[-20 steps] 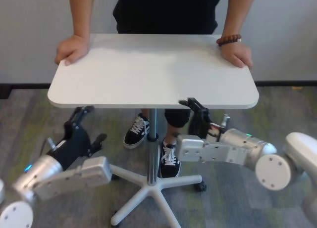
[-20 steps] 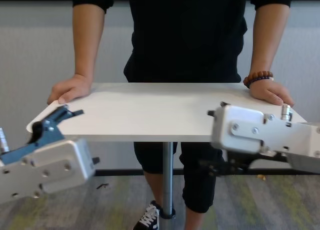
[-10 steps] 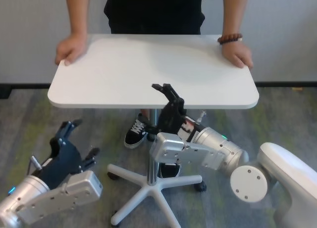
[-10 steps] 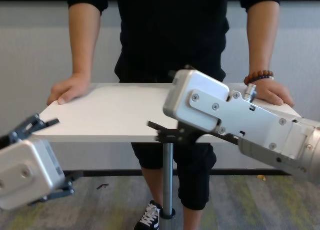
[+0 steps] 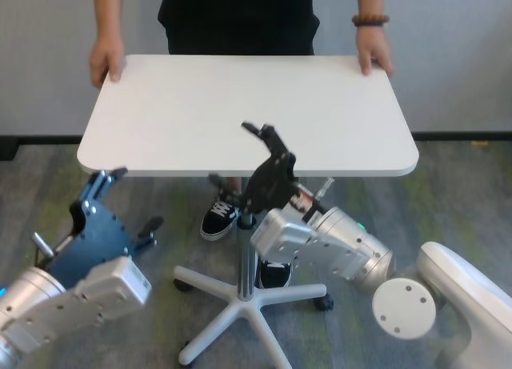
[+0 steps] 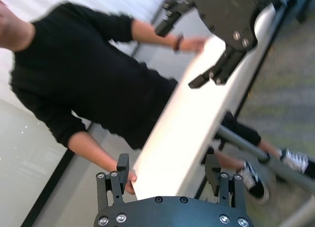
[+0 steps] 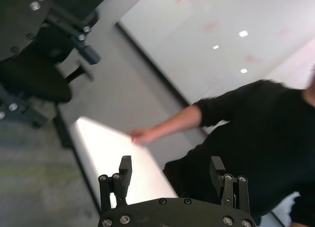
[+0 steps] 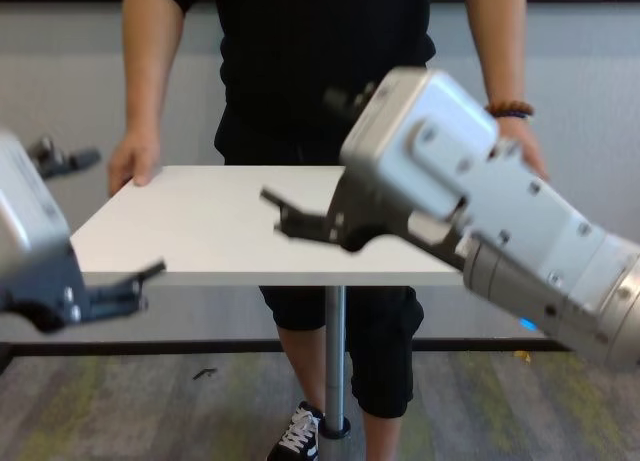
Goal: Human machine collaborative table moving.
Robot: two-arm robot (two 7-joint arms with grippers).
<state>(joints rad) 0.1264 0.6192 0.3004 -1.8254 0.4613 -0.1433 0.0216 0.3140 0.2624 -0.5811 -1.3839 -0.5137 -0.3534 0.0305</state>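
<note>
Desk (image 5: 200, 105) edges are gripped by the human (image 8: 330, 71) at the far side; left end effector (image 5: 120, 201) and right end effector (image 5: 240, 157) are spread wide, holding nothing.

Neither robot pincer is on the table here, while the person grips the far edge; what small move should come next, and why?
Probably bring the right pincer up so its open jaws straddle the near edge of the table. It hangs at that edge near the middle, gripping nothing. The left pincer, also open, sits lower, under the near left corner, and would follow. The human's hands already hold the far corners.
</note>
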